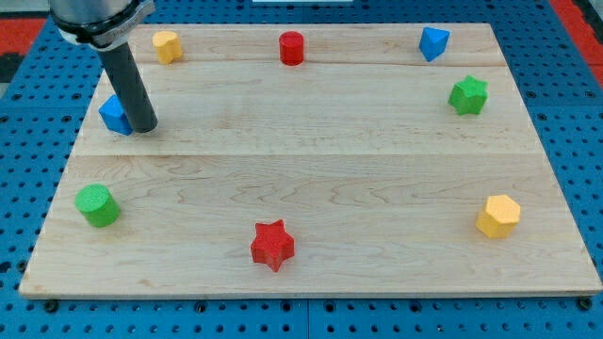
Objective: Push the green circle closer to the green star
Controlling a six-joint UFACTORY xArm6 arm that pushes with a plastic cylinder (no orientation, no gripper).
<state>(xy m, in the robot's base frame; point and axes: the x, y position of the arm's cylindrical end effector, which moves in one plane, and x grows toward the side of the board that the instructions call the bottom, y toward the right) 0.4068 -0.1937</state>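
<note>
My tip [144,128] rests on the wooden board [311,169] near its left edge, touching or just beside the blue block [114,114], which sits partly hidden behind my rod on the view's left (my rod is a plain dark cylinder, so there is nothing on it to spread or press together, and it pinches nothing). The green circle [97,205] stands upright as a short cylinder at the board's lower left, below my tip and apart from it; being round, it shows no long axis and no facing. The green star [468,95] lies at the upper right, well apart from the circle, across the board. The pale board has grain running left to right and sits on a blue perforated table [565,141].
</note>
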